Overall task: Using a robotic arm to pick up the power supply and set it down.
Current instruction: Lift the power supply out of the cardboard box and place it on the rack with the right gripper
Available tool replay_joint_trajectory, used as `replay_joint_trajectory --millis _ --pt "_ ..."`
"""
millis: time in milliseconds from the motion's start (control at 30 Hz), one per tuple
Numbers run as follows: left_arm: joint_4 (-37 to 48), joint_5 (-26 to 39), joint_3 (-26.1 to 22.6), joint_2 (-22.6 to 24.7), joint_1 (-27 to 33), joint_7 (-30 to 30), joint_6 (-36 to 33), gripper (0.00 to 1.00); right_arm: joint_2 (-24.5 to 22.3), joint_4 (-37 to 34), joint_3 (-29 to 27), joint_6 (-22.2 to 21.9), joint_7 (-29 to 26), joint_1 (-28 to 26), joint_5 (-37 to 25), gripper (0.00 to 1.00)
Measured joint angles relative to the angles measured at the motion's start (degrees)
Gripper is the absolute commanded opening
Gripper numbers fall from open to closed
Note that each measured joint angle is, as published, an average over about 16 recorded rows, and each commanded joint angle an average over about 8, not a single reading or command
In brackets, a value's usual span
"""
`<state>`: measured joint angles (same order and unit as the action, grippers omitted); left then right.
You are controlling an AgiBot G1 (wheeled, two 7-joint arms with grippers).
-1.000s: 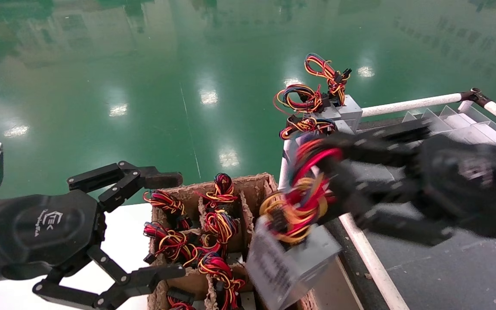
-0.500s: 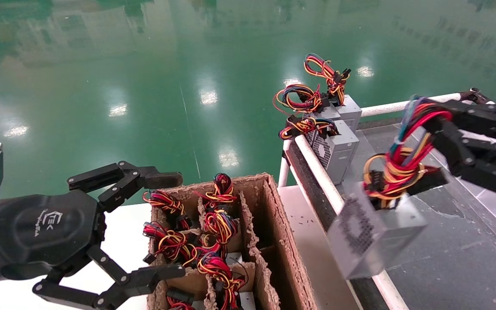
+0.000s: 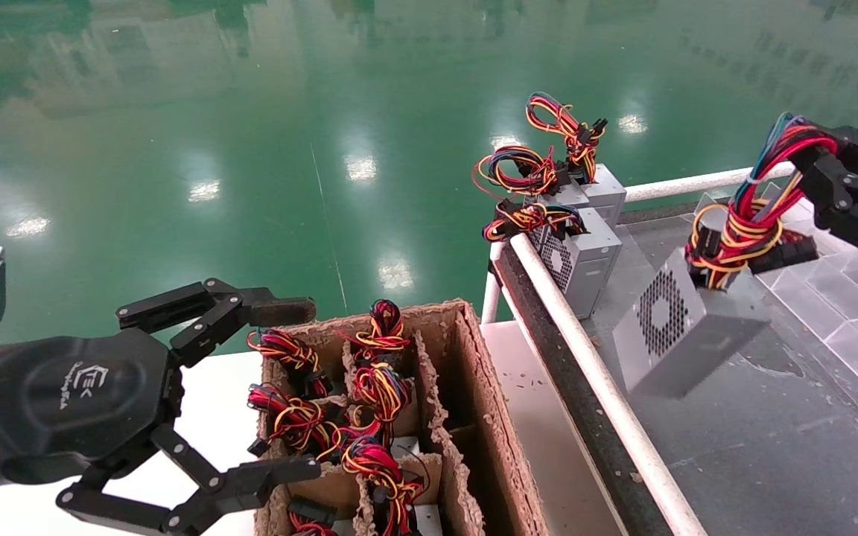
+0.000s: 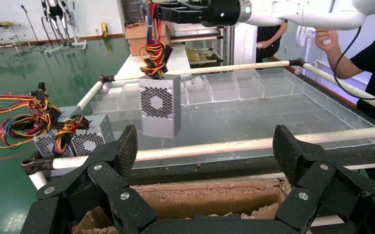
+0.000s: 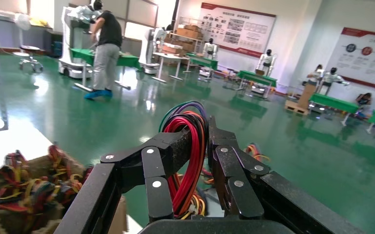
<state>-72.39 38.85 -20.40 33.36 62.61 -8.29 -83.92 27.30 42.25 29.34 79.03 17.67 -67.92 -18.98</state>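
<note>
My right black multi-finger gripper (image 3: 809, 167) has its jaws clamped on the tall red wire loop (image 5: 187, 146) of the slim grey metal power supply (image 3: 686, 327). The box hangs tilted, fan grille showing, over the dark grey table (image 3: 771, 447) inside the white rail (image 3: 585, 350), not touching down. Three more grey boxes with curled wires (image 3: 582, 223) sit at the table's far corner. My left black gripper (image 3: 280, 387) hovers, jaws spread wide and empty, beside the brown cardboard crate of wire bundles (image 3: 474, 387).
</note>
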Motion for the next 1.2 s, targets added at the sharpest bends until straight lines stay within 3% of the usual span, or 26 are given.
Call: replay_joint_trajectory --millis 300,867,1200 --pt "0.0 0.0 0.0 0.0 0.0 0.0 0.0 1.0 1.7 -4.3 0.7 0.9 0.2 -2.6 -1.8 0.0" --pt "0.0 0.0 0.0 0.0 0.0 0.0 0.0 1.0 2.1 -4.4 0.8 -0.1 0.7 -3.5 -2.4 0.0" --pt "0.0 0.0 0.0 0.0 0.0 0.0 0.0 1.0 3.2 -12.0 1.8 -2.8 1.5 -10.1 -6.7 0.0"
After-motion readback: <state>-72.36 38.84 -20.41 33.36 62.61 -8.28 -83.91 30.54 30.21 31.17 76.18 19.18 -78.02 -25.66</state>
